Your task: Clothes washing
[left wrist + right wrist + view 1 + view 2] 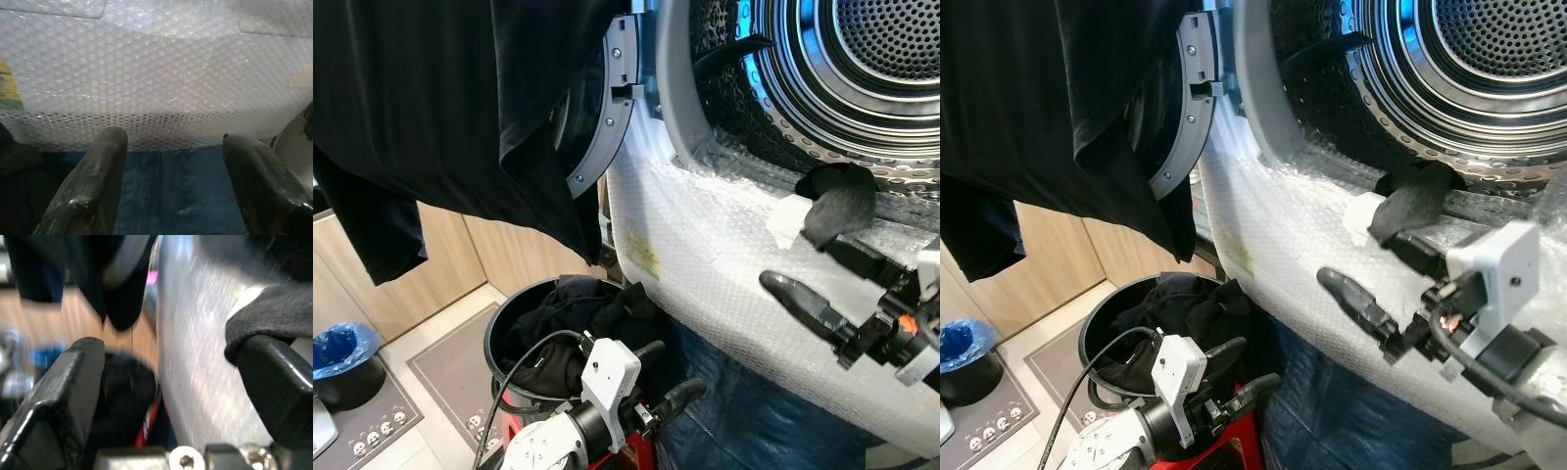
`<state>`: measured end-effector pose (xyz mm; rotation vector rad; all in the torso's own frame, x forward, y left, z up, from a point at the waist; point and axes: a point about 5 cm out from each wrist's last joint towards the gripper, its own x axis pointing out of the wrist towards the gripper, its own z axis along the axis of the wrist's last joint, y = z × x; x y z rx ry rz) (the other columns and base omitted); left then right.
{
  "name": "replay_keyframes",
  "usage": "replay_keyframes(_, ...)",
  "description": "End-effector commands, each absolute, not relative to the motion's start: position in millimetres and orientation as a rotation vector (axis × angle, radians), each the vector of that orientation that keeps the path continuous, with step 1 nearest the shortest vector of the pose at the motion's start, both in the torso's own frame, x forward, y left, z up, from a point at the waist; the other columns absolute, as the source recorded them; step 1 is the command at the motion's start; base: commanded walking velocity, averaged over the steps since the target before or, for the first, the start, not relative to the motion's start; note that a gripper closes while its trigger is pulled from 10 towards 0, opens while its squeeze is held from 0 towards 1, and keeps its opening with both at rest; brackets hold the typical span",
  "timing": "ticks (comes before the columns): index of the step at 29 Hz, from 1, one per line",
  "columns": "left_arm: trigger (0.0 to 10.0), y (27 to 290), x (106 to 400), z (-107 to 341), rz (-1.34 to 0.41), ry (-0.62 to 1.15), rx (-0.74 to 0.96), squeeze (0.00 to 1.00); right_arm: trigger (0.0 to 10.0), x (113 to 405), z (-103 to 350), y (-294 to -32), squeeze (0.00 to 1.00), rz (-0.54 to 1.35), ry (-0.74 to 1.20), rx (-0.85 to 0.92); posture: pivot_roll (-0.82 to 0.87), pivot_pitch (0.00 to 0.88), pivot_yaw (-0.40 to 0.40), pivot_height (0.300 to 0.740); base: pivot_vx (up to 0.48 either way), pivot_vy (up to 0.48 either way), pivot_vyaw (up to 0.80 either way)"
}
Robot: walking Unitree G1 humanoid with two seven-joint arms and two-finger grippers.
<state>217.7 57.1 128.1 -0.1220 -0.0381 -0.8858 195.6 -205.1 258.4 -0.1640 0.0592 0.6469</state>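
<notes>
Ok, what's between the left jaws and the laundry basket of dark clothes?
Nothing solid: in the left eye view the left gripper hangs just right of the basket, its cable draped over the dark clothes. Ahead of it is the bubble-wrapped washer front.

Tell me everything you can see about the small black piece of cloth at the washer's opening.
The small black cloth is a dark, soft-looking fabric scrap, crumpled and curled upward. It lies on the bubble-wrapped lower lip of the washing machine, just outside the steel drum, next to a white tag. The upper finger of the open right gripper touches its lower edge; the other finger stays clear below.
</notes>
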Motion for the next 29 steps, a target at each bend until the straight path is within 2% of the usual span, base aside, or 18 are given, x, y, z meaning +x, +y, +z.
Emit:
replay_keyframes(1,10.0,62,219,130,-0.869,-0.046,-0.102,0.00,10.0,194,252,-205,0.00,0.672,0.101,-0.197,-0.12,0.000,0.020,0.740,0.000,0.000,0.00)
replay_keyframes(12,10.0,62,220,129,-0.877,-0.048,-0.090,0.00,10.0,190,222,-217,0.00,0.702,0.304,-0.356,-0.12,0.000,0.021,0.740,0.000,0.000,0.00)
replay_keyframes(18,10.0,62,219,129,-0.880,-0.047,-0.092,0.00,10.0,202,236,-222,0.00,0.596,0.078,-0.243,-0.12,0.000,0.021,0.740,0.000,0.000,0.00)
replay_keyframes(24,10.0,62,218,129,-0.878,-0.046,-0.093,0.00,10.0,203,248,-238,0.00,0.549,-0.009,-0.136,-0.12,0.000,0.024,0.740,0.000,0.000,0.00)
replay_keyframes(29,10.0,62,218,129,-0.881,-0.043,-0.096,0.00,10.0,187,257,-257,0.00,0.602,0.008,-0.100,-0.13,0.000,0.027,0.740,0.000,0.000,0.00)
